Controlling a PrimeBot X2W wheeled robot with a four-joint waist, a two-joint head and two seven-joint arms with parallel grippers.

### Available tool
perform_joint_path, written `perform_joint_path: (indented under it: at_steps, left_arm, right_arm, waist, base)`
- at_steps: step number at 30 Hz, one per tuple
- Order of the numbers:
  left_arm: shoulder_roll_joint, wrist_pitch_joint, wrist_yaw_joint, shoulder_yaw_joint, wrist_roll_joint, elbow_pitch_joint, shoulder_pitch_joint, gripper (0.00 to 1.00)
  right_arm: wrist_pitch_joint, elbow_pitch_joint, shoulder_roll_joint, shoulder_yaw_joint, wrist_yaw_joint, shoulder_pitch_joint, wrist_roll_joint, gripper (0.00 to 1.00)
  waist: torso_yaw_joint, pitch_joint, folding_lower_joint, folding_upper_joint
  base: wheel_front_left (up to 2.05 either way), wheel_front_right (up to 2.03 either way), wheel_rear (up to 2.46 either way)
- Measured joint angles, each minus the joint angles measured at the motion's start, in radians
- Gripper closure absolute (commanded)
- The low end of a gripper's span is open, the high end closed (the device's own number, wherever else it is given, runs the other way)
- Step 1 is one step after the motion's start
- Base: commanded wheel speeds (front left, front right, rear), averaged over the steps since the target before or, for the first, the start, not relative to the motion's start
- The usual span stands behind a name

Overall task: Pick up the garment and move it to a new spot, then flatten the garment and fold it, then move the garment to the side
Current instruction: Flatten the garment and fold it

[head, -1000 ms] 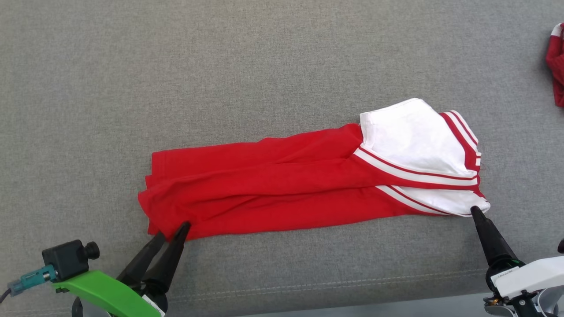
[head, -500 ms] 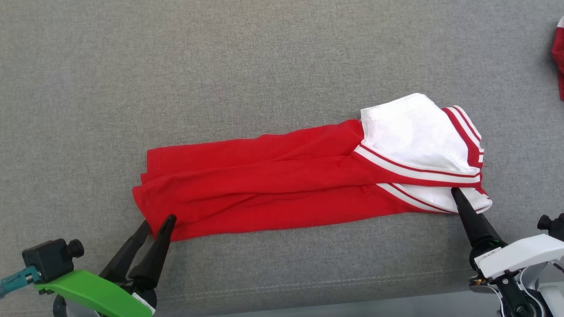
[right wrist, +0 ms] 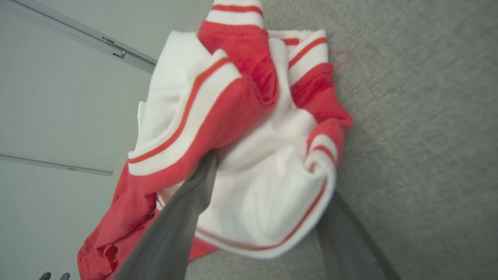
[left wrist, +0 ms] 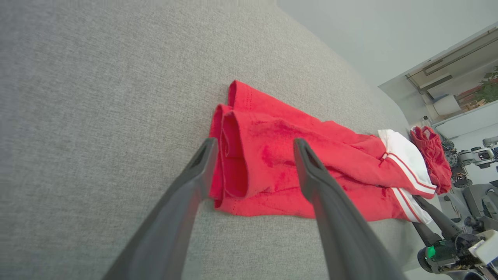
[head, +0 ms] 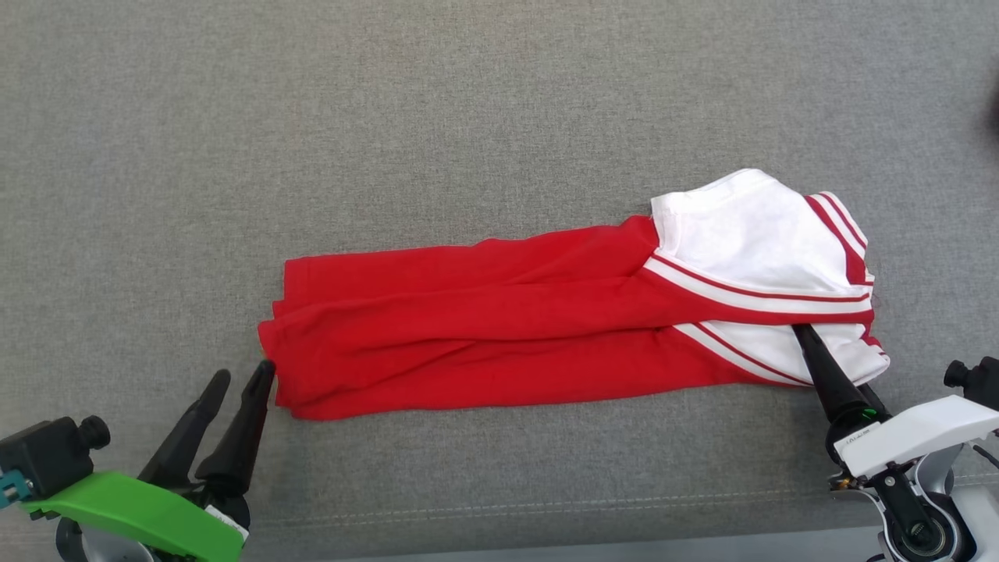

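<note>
find the garment (head: 546, 328) lying on the grey fabric worktop (head: 468, 117), folded lengthwise into a narrow band, layers stacked. put its long axis left to right across the head view: plain red end toward the robot's left, white striped end toward its right.

place the left claw (head: 245, 371) just off the near corner of the red end, one fingertip just beside the hem. read it as released: fingers spread, gripping nothing. in the left wrist view, see that corner framed between the two fingers.

place the right claw (head: 805, 342) at the white end, one finger laid over the lower white panel. in the right wrist view, see the hem bunched between spread fingers, one over the cloth, one passing beneath. read it as released too, cloth loose, not pinched.

judge each end nearer its own arm, reachable together. cannot tell whether a cross fold or the shift aside comes next; fits either.

mind the loose layers at the red end: likely to splay if caught by one layer only.
</note>
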Motion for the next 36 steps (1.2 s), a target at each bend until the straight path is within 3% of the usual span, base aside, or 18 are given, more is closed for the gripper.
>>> perform_joint_path:
  at_steps: [19, 36]
  left_arm:
    - [0.008, -0.018, 0.011, 0.056, -0.009, -0.016, 0.042, 0.0]
    - [0.008, -0.014, 0.022, 0.065, -0.01, -0.019, 0.064, 0.0]
  right_arm:
    - [0.009, 0.038, -0.006, 0.081, 0.018, -0.028, -0.016, 0.0]
    - [-0.004, 0.018, -0.025, 0.134, 0.016, -0.052, 0.016, 0.0]
  waist:
    - [-0.044, -0.002, 0.0, 0.0]
    - [-0.032, -0.015, 0.0, 0.0]
  base:
    - [0.0, 0.0, 0.0]
    - [0.0, 0.0, 0.0]
